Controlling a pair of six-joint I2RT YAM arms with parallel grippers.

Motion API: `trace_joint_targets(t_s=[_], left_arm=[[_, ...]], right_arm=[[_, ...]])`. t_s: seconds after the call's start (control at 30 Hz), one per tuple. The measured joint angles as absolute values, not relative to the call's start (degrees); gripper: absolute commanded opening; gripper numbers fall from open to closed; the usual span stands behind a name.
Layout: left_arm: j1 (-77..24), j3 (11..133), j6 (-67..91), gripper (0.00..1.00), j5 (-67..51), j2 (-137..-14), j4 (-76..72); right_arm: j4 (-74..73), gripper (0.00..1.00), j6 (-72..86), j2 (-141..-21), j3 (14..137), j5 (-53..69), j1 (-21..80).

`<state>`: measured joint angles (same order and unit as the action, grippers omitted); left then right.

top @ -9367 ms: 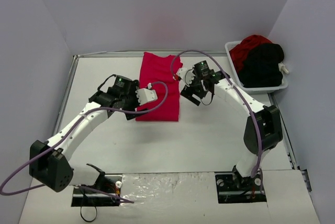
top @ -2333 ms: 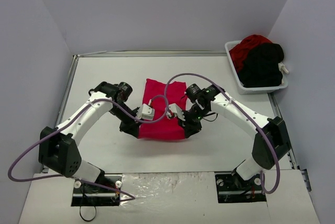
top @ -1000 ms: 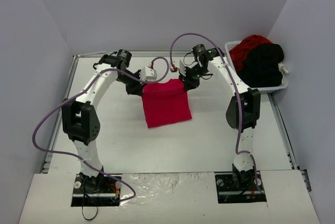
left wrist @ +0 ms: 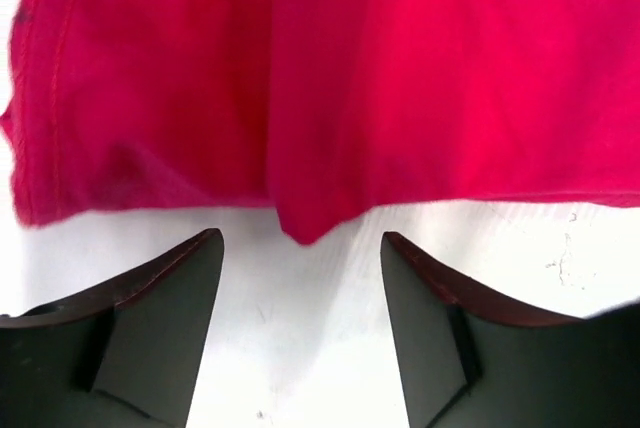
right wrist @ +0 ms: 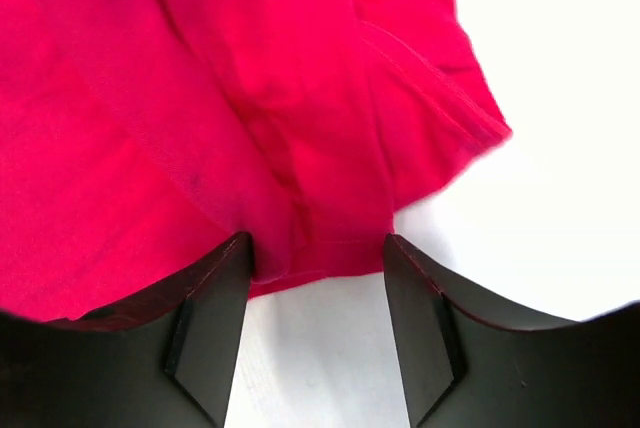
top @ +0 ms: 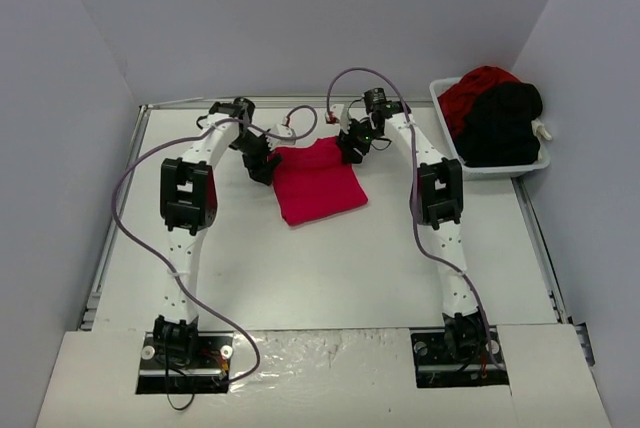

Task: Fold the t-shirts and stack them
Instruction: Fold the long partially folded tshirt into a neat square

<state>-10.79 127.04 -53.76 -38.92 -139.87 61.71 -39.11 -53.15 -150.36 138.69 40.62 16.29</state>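
Note:
A bright red t-shirt [top: 316,184] lies folded into a rough square on the white table, toward the back middle. My left gripper [top: 263,170] is at its left far corner, open and empty; in the left wrist view the shirt's edge [left wrist: 330,98] lies just beyond the open gripper [left wrist: 300,243]. My right gripper [top: 352,148] is at the right far corner, open; in the right wrist view the shirt's hem [right wrist: 300,168] reaches just between the parted fingertips of the gripper [right wrist: 317,253]. Another red shirt [top: 472,90] and a black shirt [top: 500,126] are heaped in the basket.
The white plastic basket [top: 500,170] stands at the back right of the table. Grey walls close in the back and both sides. Both arms stretch far out from their bases, with purple cables looping over the shirt's far edge.
Both grippers held the shirt's far edge a second ago and have let go. The shirt has settled flat, a little farther back. Both arms have reached farther out.

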Motion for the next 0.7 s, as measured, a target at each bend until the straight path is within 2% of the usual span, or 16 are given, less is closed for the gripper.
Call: trace_joint_targets(t_s=[0.13,0.2,0.23,0.27,0.33,0.4,0.43,0.47,0.53,0.63,0.7], left_arm=[[-10.8,118.9,-50.3,0.72,-36.1,-132.4,56.8],[-10.8,112.5,-47.7,0.81,-34.1,-126.1,52.5],[-10.8,109.5,-46.3,0.87,-33.2,-122.7,50.7],[-10.9,106.0,-44.4,1.00,-32.2,-119.1,47.9],[-10.9,100.2,-39.6,0.95,-29.3,-112.6,43.3],[-10.6,97.6,-34.3,0.94,-28.0,-108.9,40.2],[-10.3,97.4,-31.8,0.94,-28.1,-108.4,39.2],[-9.8,97.3,-28.6,0.94,-28.7,-108.2,38.1],[-8.3,96.4,-22.5,0.94,-31.2,-108.9,35.7],[-6.2,91.8,-14.4,0.94,-35.1,-109.8,32.0],[-5.4,86.8,-8.8,0.94,-38.4,-109.9,28.8]], right_arm=[[-32.4,0.58,-48.9,-143.8,129.6,34.6,17.2],[-28.3,0.60,-46.9,-138.4,123.7,29.6,18.1],[-25.8,0.61,-46.1,-135.4,120.7,26.7,18.7],[-24.1,0.64,-45.3,-132.5,118.1,23.8,19.5],[-21.5,0.66,-43.9,-127.1,114.9,17.9,21.4],[-18.9,0.74,-42.9,-122.0,112.5,11.7,24.0],[-17.8,0.79,-42.7,-119.6,111.1,9.0,25.4],[-16.2,0.91,-42.7,-116.7,108.6,6.2,27.1],[-15.2,1.00,-43.3,-110.9,103.2,1.9,30.4],[-14.8,0.98,-43.4,-104.0,94.1,0.4,34.1],[-16.2,0.92,-43.0,-101.5,88.6,0.7,34.0]])
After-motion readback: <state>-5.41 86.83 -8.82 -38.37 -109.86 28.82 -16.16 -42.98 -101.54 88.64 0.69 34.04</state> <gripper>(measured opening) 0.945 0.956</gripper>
